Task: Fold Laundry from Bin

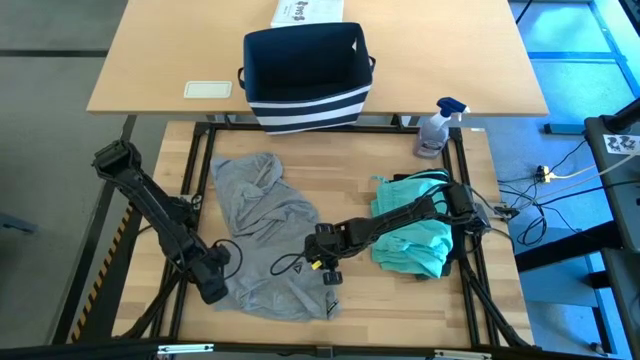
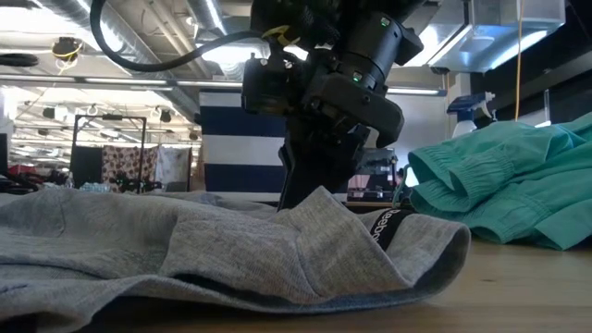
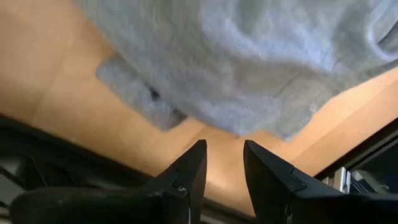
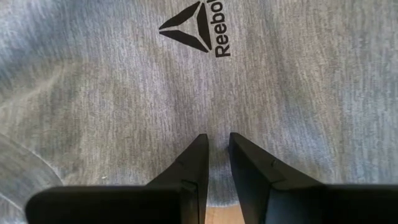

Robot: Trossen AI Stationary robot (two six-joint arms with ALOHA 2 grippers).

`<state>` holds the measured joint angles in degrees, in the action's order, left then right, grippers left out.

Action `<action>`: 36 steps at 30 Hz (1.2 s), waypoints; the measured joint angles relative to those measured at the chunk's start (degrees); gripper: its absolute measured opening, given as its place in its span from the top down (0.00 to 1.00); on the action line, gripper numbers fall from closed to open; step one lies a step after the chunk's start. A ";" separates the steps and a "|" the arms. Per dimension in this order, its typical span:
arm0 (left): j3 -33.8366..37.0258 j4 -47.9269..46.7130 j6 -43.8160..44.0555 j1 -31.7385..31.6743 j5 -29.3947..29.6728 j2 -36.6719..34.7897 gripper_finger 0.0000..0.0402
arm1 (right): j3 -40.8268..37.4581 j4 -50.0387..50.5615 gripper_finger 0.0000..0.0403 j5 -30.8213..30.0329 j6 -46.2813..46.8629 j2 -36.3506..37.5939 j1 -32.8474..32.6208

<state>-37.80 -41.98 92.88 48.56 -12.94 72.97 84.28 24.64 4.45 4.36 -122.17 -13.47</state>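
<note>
A grey T-shirt (image 1: pixel 265 220) with a small black logo (image 4: pixel 193 31) lies crumpled on the wooden table, left of centre. My right gripper (image 1: pixel 327 270) reaches in from the right and is part open over its cloth beside the logo. My left gripper (image 3: pixel 224 152) hangs over the table's near left, just off the shirt's near left corner (image 3: pixel 137 99). It is open, and only bare wood shows between its fingers. A teal piece (image 1: pixel 415 235) lies bunched at the right. The navy striped bin (image 1: pixel 305 75) stands on the far table. My right gripper is over the grey T-shirt's cloth (image 4: pixel 214 118) a little beside the logo, with nothing between its two fingers. The fingers slant down from the table's right. The cloth rises in a small peak at the fingers (image 2: pixel 319 196), and the rest lies slack on the table.
A spray bottle (image 1: pixel 438 128) stands at the table's far right corner. On the far table, a white printed box (image 1: pixel 305 12) sits behind the bin and a flat white thing (image 1: pixel 208 89) lies to its left. Bare wood shows along the near edge and at the far middle.
</note>
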 joint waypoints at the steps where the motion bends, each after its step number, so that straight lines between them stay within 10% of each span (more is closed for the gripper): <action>1: -0.07 -0.06 -0.58 -0.01 0.77 0.00 0.75 | 0.01 0.00 0.84 0.00 -0.03 0.00 0.00; 12: -6.24 -7.30 -3.57 -0.04 8.74 0.00 0.84 | 0.01 -0.23 0.84 -0.09 -0.11 0.00 0.00; 23: -7.30 -2.60 -14.01 -0.06 33.17 0.00 0.91 | 0.01 -0.49 0.84 0.05 -1.32 0.00 0.80; 36: -7.26 1.82 -20.27 -0.04 38.35 1.75 0.78 | 0.01 -1.03 0.84 0.09 -2.03 0.00 1.55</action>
<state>-45.06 -40.15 72.61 48.51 25.41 74.72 84.29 23.61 4.54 2.33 -122.17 -11.92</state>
